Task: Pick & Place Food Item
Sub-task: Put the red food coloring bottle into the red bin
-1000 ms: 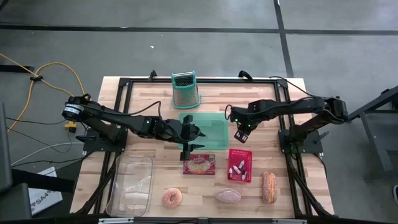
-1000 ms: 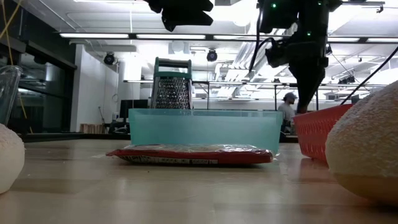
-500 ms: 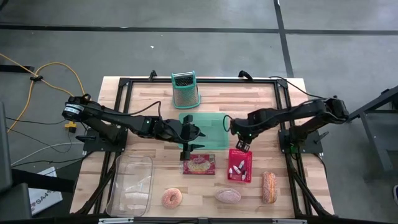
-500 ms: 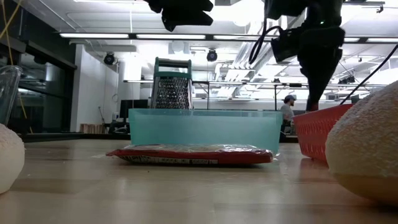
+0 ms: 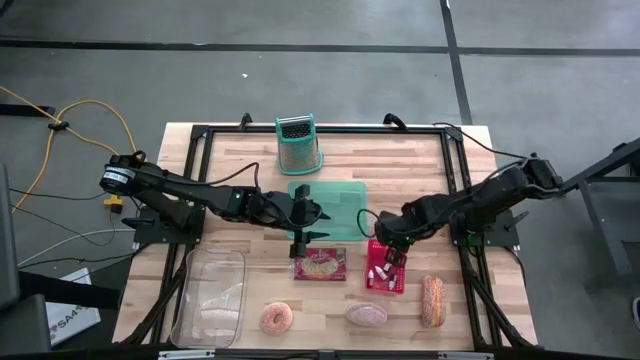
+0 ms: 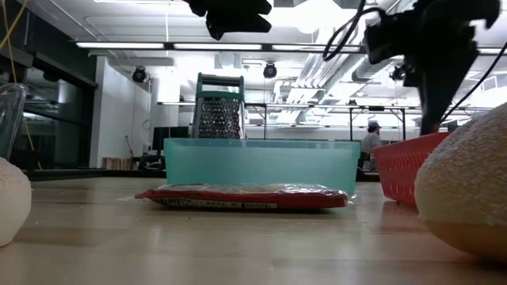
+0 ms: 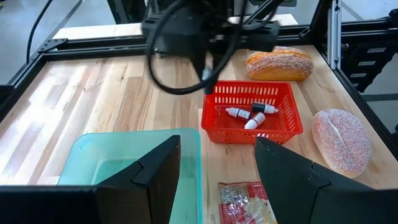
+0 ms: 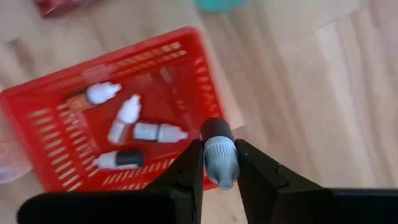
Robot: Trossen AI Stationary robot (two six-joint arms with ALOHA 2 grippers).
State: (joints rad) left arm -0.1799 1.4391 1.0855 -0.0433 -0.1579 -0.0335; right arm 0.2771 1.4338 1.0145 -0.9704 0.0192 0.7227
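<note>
A small dropper bottle [image 8: 219, 154], dark-bodied with a grey-white cap, is gripped between the closed fingers [image 8: 186, 171] of the right gripper [image 5: 390, 249]. The bottle's long axis runs along the fingers, cap end toward the wrist and base end pointing away, out past the fingertips. It is held above the edge of the red basket [image 5: 369, 283], just over the rim on the side nearest the teal tray [image 5: 340, 193]. The inside of the basket lies ahead of and below the fingertips, so the coming move is judged to be a short advance over the rim followed by a release. Several similar small bottles [image 8: 134, 127] already lie flat on the basket floor, at mixed angles.

The left gripper [image 5: 303, 222] hangs over the front edge of the teal tray, above the red snack packet [image 5: 320, 266]; its fingers [image 7: 155, 174] are held partly apart with nothing between them. The right arm is clearly the nearer one to the basket.

Along the front edge of the bench lie a doughnut [image 5: 276, 319], a pale bun [image 5: 366, 315] and a sugared long roll [image 5: 432, 300], with a clear container [image 5: 211, 297] at the front left corner and a grater [image 5: 298, 145] near the back edge. Printing shows on the packet but cannot be read, and no label can be made out on the bottles.
</note>
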